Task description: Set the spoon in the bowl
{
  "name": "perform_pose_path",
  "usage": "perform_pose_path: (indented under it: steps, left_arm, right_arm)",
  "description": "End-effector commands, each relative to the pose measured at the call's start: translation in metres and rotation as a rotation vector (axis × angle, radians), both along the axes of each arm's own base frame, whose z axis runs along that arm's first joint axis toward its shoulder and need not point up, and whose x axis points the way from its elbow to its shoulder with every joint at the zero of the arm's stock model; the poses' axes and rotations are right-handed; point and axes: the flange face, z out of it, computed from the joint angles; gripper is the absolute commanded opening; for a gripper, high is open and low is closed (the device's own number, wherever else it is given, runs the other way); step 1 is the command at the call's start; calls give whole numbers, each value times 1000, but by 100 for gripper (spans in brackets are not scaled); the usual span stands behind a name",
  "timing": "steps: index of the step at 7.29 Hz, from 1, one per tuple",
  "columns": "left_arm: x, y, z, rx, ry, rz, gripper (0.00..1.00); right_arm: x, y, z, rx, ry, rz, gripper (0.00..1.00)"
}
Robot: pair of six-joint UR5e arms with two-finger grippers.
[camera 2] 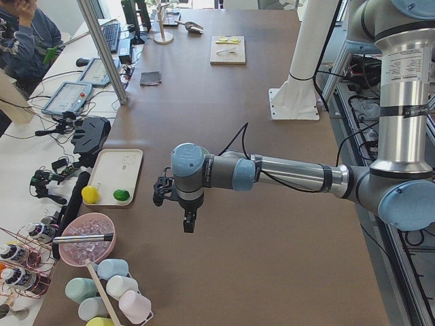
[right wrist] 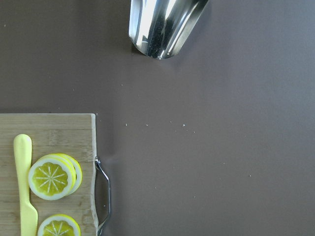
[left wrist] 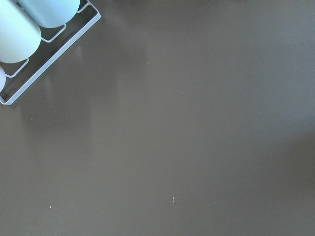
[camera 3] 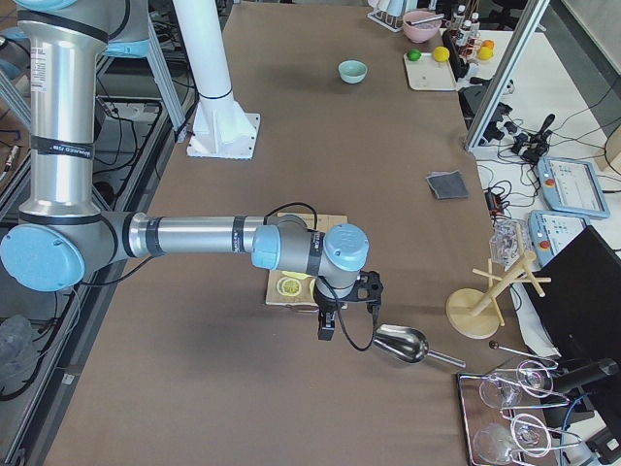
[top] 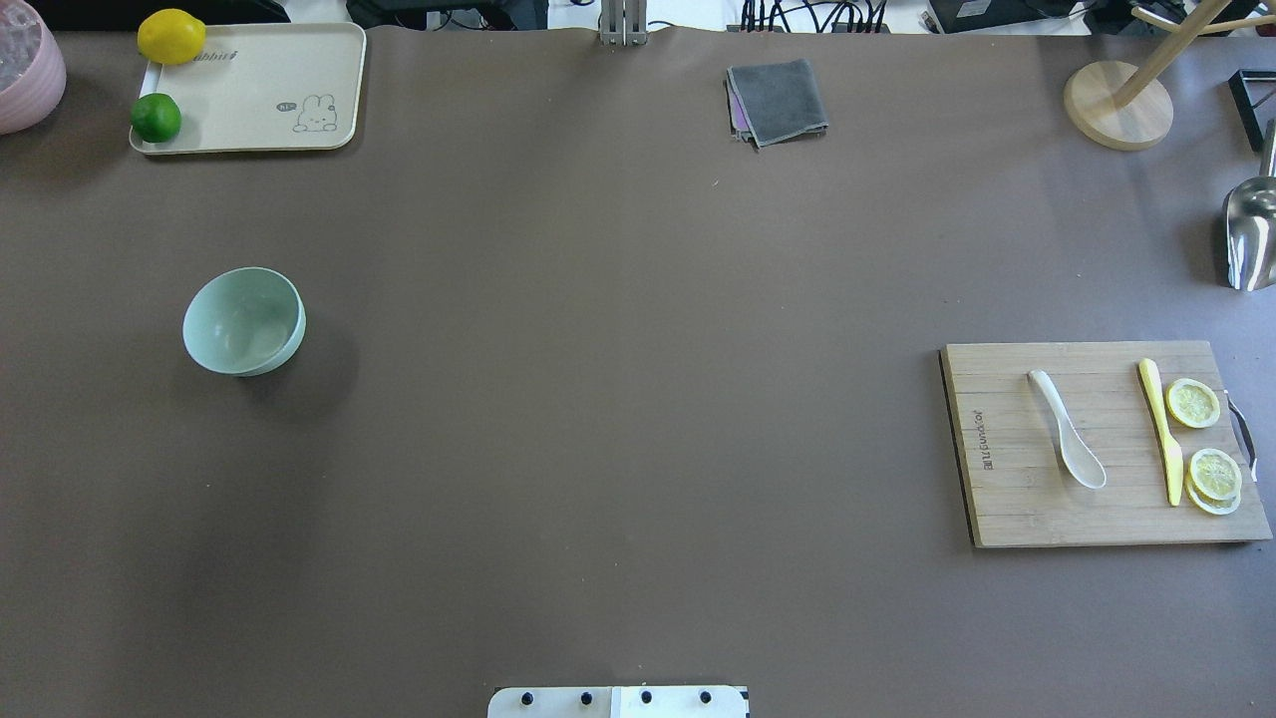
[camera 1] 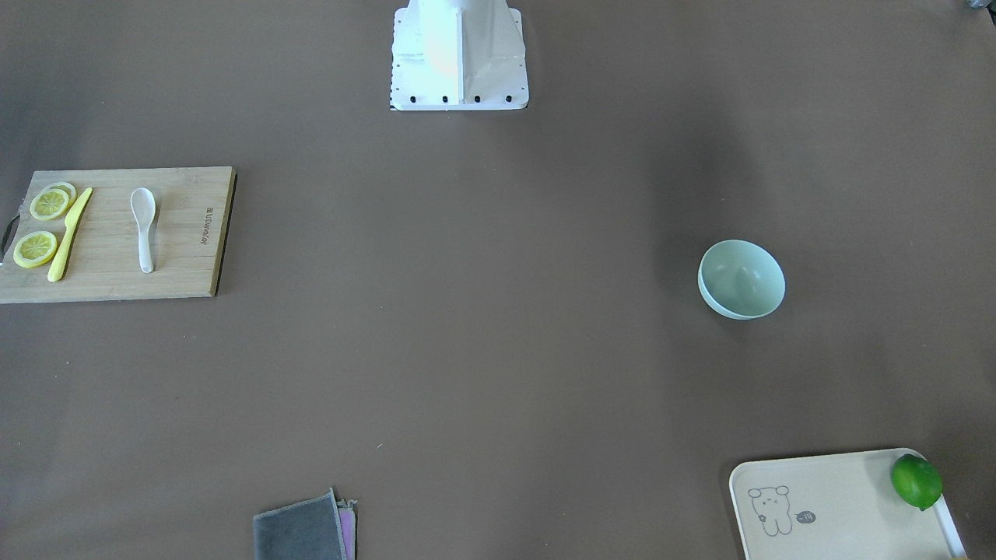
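Observation:
The white spoon [camera 1: 144, 229] lies on a wooden cutting board [camera 1: 187, 264], scoop toward the robot; it also shows in the overhead view [top: 1067, 444]. The mint-green bowl [camera 1: 741, 278] stands upright and empty on the table's other side, also in the overhead view [top: 243, 321]. My left gripper [camera 2: 188, 225] hangs over the table's left end, away from the bowl. My right gripper [camera 3: 327, 328] hangs just past the board's outer end, near a metal scoop. Both show only in side views, so I cannot tell whether they are open or shut.
A yellow knife [top: 1162, 431] and lemon slices [top: 1193, 403] share the board. A metal scoop [top: 1250, 234] and wooden stand [top: 1117, 105] sit at the far right. A tray [top: 259, 90] with a lime and a lemon, and a grey cloth [top: 778, 100], lie at the far edge.

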Motion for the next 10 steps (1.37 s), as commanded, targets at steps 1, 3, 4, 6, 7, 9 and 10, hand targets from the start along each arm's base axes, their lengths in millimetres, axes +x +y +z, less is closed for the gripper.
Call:
perform_pose_path:
  steps: [1, 3, 4, 6, 7, 9, 10]
  left_arm:
    - [0, 0, -4, 8, 2, -1, 98]
    - [0, 0, -9, 21, 5, -4, 98]
    - [1, 0, -9, 21, 5, 0, 98]
    - [1, 0, -10, 24, 5, 0, 98]
    - [0, -1, -10, 24, 4, -4, 98]
    - [1, -3, -11, 25, 6, -3, 98]
    - [1, -5, -14, 58, 6, 0, 98]
  right_arm:
    - [0, -1, -3, 10, -3, 1, 100]
    - [-1, -1, -6, 13, -16, 2, 100]
    - [-1, -1, -6, 13, -16, 4, 100]
    - [-2, -2, -5, 7, -18, 7, 100]
    - [-3, -5, -8, 44, -30, 9, 100]
    - [-3, -6, -9, 58, -34, 7, 100]
    - [-3, -6, -9, 56, -34, 9, 100]
